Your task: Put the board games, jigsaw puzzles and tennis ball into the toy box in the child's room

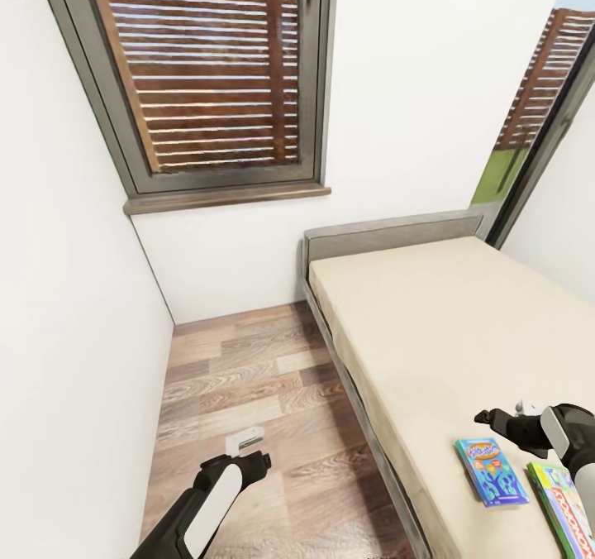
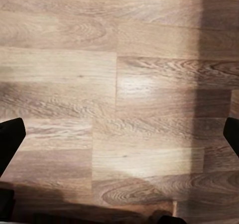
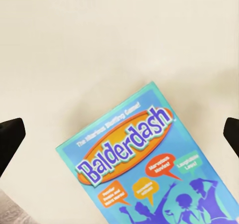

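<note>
The blue board game (image 1: 491,470), printed "Balderdash" (image 3: 149,175), lies flat on the bed (image 1: 430,319) near its edge, with the green-white-red board game (image 1: 566,505) just beside it. The right gripper (image 1: 486,417) hovers above the blue box, fingers spread wide, holding nothing. The left gripper (image 1: 263,462) hangs over the wood floor (image 1: 248,377), its fingertips (image 2: 11,139) also wide apart and empty. White walls and 2 windows (image 1: 207,71) enclose the room.

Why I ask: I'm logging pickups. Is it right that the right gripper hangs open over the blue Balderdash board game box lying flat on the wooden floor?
Not quite. The blue Balderdash board game box lies flat on the beige bed mattress, not the floor, as the right wrist view shows. The right gripper does hang open above it.
</note>
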{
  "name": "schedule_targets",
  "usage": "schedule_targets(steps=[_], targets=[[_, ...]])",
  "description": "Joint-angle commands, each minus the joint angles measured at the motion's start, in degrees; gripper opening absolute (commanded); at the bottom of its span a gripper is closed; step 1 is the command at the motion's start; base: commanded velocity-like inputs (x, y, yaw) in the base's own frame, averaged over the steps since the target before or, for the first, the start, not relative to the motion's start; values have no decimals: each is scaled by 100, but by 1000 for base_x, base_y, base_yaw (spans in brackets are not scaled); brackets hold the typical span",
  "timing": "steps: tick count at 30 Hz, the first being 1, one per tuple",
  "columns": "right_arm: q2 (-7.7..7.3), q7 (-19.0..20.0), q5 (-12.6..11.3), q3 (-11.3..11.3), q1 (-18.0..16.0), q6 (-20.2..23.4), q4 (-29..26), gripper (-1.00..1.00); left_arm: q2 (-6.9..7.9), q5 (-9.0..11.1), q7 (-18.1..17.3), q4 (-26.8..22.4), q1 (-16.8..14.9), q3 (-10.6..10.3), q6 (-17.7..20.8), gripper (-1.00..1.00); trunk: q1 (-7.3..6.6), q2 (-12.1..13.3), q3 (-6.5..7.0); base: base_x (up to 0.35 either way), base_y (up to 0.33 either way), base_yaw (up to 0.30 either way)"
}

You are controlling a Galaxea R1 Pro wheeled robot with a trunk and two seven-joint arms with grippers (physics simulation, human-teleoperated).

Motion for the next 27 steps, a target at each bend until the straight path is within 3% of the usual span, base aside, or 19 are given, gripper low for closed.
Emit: schedule_targets(steps=[1, 27], targets=[[1, -4, -31, -20, -3, 30, -5, 100, 2, 54, 53, -8, -4, -11, 4, 100, 0, -3, -13, 0, 0, 0], [-24, 9, -31, -20, -3, 30, -5, 100, 3, 52, 54, -8, -4, -11, 4, 100, 0, -3, -250, 0, 0, 0]])
